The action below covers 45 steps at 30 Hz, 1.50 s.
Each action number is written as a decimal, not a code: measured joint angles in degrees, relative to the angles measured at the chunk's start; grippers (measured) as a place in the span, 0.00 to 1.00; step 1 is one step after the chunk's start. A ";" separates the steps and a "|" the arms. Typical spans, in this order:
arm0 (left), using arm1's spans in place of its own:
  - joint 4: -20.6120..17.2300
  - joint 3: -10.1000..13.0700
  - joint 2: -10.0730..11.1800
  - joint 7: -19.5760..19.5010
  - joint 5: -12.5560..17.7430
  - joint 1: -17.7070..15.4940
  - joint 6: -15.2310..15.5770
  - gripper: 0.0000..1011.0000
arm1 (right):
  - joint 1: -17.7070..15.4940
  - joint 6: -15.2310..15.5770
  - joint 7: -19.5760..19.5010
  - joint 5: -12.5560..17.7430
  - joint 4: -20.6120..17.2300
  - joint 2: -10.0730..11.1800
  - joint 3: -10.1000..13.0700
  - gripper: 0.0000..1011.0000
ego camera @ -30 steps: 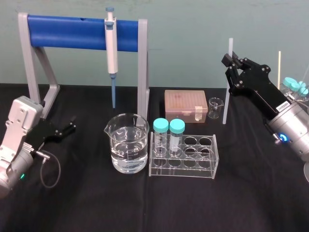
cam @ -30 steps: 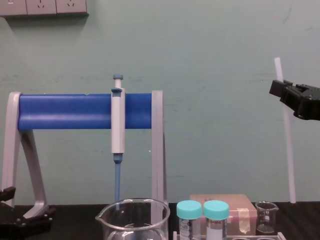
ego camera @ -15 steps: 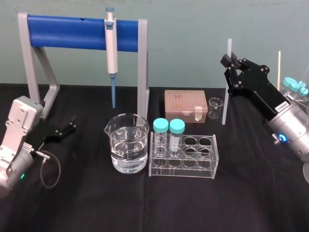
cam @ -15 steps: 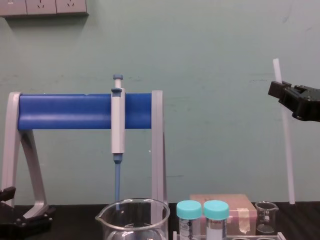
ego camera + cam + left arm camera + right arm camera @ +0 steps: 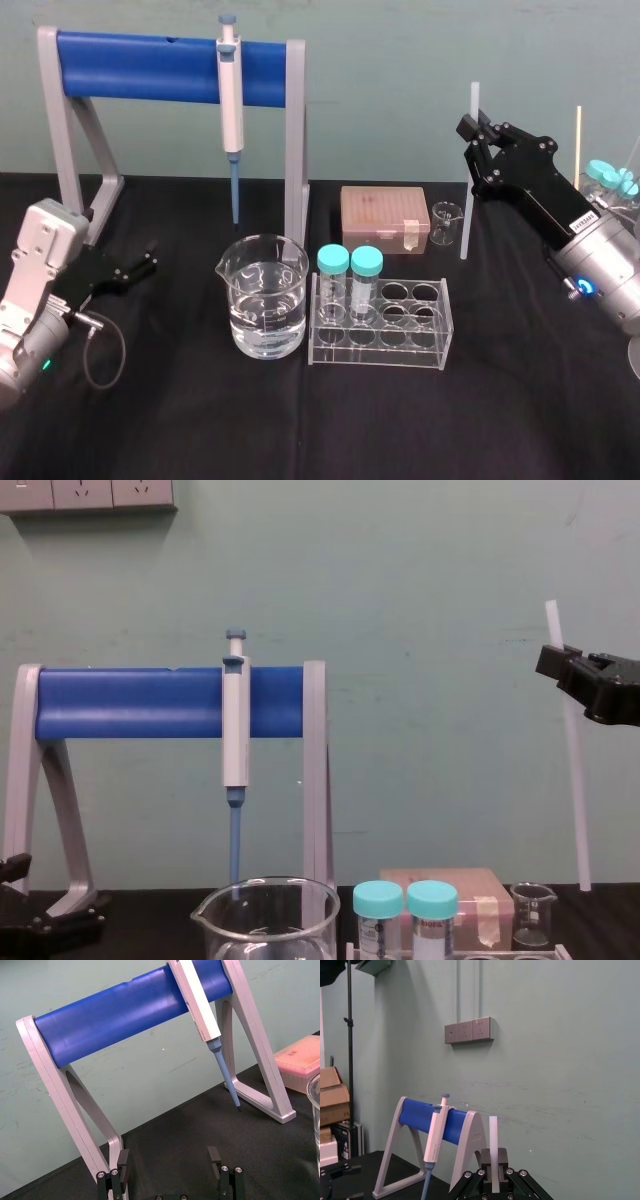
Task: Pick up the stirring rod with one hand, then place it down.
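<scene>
- Fingers (image 5: 470, 128) of your right gripper (image 5: 480, 135) are pinching the stirring rod (image 5: 467, 200) high on its length, and a short stub is showing above them in the right wrist view.
- Your table (image 5: 300, 430) is lying directly under the rod. I judge the set-down is turning on a drop along the rod's own axis.
- Your left gripper (image 5: 140, 265) is sitting at the table's left side with its fingers spread on nothing. It is well apart from the rod, so the right arm is the nearer one.
- The rod is hanging nearly upright, leaning only slightly, with its long axis running down from the grip.
- The small beaker (image 5: 447, 222) is standing just beside the rod's lower end, on the side toward the left arm.
- The rod's tip is reaching table level in the chest view, but you cannot tell whether it is touching.
</scene>
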 joint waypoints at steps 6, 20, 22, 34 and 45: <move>0.00 0.00 0.00 0.00 0.00 0.00 0.00 0.99 | 0.02 0.09 0.04 -0.01 0.01 0.03 -0.13 0.07; 0.00 0.00 0.00 0.00 0.00 0.00 0.00 0.99 | 0.43 0.35 0.26 -0.01 0.34 0.01 -0.51 0.07; 0.00 0.00 0.00 0.00 0.00 0.00 0.00 0.99 | 0.52 0.35 0.37 0.01 0.50 -0.06 -0.61 0.07; 0.00 0.00 0.00 0.00 0.00 0.00 0.00 0.99 | 1.18 0.71 1.37 0.83 1.42 -0.53 -1.72 0.07; 0.00 0.00 0.00 0.00 0.00 0.00 0.00 0.99 | 1.77 1.22 2.47 1.22 4.16 -1.31 -4.23 0.07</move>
